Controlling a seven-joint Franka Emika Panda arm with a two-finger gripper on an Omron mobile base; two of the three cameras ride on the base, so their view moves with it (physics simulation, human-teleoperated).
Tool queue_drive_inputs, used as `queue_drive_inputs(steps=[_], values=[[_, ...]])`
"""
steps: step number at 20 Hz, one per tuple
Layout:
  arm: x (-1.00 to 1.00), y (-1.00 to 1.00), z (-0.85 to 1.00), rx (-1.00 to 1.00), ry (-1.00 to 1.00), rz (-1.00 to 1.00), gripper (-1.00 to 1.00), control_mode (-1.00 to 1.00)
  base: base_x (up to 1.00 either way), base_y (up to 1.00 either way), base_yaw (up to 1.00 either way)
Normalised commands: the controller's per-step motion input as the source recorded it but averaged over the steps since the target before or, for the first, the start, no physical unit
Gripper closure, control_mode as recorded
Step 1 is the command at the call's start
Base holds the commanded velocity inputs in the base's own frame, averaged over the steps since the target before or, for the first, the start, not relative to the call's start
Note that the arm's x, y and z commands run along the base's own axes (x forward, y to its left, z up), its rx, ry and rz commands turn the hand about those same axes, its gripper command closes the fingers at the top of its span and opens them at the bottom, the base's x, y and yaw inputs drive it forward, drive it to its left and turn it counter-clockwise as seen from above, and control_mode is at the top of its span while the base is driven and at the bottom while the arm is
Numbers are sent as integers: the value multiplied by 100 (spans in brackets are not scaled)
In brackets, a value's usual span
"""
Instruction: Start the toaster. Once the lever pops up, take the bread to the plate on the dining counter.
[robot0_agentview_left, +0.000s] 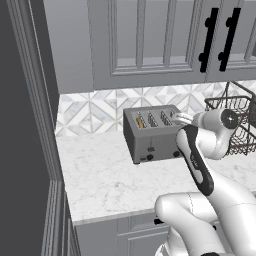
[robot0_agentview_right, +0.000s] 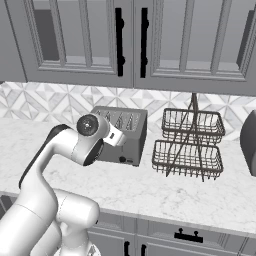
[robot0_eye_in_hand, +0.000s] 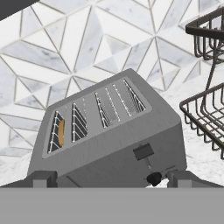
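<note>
The grey toaster (robot0_eye_in_hand: 109, 144) stands on the marble worktop against the tiled wall, and it also appears in the left base view (robot0_agentview_left: 152, 135) and the right base view (robot0_agentview_right: 131, 131). The bread (robot0_eye_in_hand: 61, 132) sits low in the leftmost slot, a tan edge (robot0_agentview_left: 140, 121) showing. A dark lever (robot0_eye_in_hand: 143, 152) sits at the top of its slit, above a round knob (robot0_eye_in_hand: 154, 178). My gripper (robot0_eye_in_hand: 111, 179) is open, close in front of the toaster's face, and it holds nothing. The plate and the dining counter are out of view.
A two-tier dark wire basket rack (robot0_agentview_right: 189, 142) stands just right of the toaster, close to my hand (robot0_eye_in_hand: 205, 87). Grey wall cabinets (robot0_agentview_right: 130, 40) hang above. A tall dark panel (robot0_agentview_left: 20, 125) borders the worktop's left end. A grey appliance (robot0_agentview_right: 248, 142) sits far right.
</note>
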Motion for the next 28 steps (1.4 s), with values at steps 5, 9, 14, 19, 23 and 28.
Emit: queue_drive_inputs(steps=[5, 9, 14, 19, 23, 28], values=[[0, 0, 0, 0, 0, 0, -100, -100, 0, 0, 0], [0, 0, 0, 0, 0, 0, -100, -100, 0, 0, 0], [0, 0, 0, 0, 0, 0, -100, -100, 0, 0, 0], [0, 0, 0, 0, 0, 0, -100, -100, 0, 0, 0], [0, 0, 0, 0, 0, 0, -100, -100, 0, 0, 0], [0, 0, 0, 0, 0, 0, -100, -100, 0, 0, 0]])
